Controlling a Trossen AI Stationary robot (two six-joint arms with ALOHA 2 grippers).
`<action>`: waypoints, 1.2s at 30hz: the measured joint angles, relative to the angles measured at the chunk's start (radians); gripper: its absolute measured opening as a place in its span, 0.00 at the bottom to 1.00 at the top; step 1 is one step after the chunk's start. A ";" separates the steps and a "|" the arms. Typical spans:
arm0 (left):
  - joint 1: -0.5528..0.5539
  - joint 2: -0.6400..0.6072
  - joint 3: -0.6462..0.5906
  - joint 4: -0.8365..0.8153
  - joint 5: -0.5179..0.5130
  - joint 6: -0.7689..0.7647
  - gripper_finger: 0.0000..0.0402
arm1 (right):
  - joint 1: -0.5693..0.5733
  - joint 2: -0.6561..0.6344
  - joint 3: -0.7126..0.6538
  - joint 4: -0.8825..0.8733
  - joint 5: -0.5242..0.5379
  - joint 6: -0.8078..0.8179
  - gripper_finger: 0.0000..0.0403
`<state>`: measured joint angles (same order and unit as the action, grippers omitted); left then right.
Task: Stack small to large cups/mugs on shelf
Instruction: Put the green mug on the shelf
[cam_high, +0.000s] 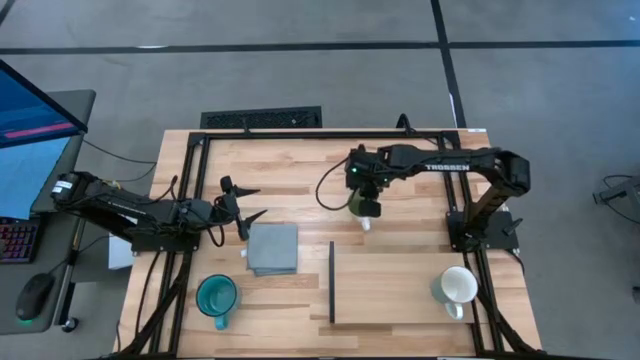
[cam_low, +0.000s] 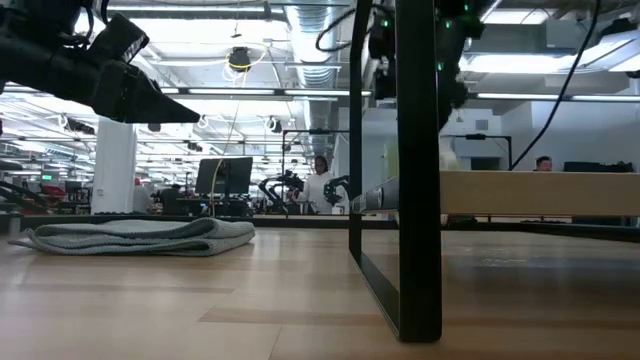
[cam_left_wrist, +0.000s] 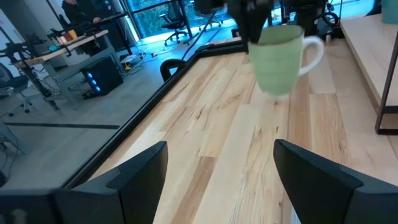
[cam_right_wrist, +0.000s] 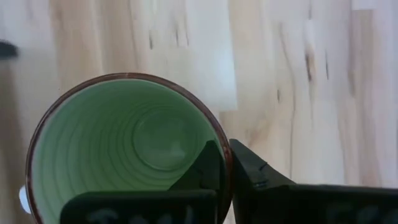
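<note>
One rim-pinch by the right claw (cam_right_wrist: 225, 171) holds the green mug (cam_right_wrist: 127, 146) above the table (cam_high: 400, 170); off-centre weight could slip it; left claw (cam_high: 243, 205) wide.

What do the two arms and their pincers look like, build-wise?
Both arms are dark, jointed tube links. The right arm carries white TROSSEN lettering, a green light near its wrist and a black cable looping beside it. The left arm has a white label near its elbow. The left pincer ends in two flat, pointed black fingers.
</note>
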<state>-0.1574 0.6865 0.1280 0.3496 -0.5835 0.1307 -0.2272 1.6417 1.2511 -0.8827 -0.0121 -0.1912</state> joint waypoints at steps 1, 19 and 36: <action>0.000 0.000 0.000 0.000 0.000 0.000 0.71 | 0.003 -0.002 0.018 -0.035 -0.002 0.025 0.06; 0.000 0.000 0.000 -0.067 0.001 -0.151 0.71 | 0.281 -0.195 0.169 -0.347 0.080 0.380 0.06; 0.000 0.000 0.000 -0.042 0.003 -0.188 0.71 | 0.736 -0.240 0.087 -0.442 0.217 0.871 0.06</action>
<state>-0.1575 0.6865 0.1276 0.3075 -0.5804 -0.0575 0.5088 1.4014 1.3383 -1.3251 0.2047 0.6793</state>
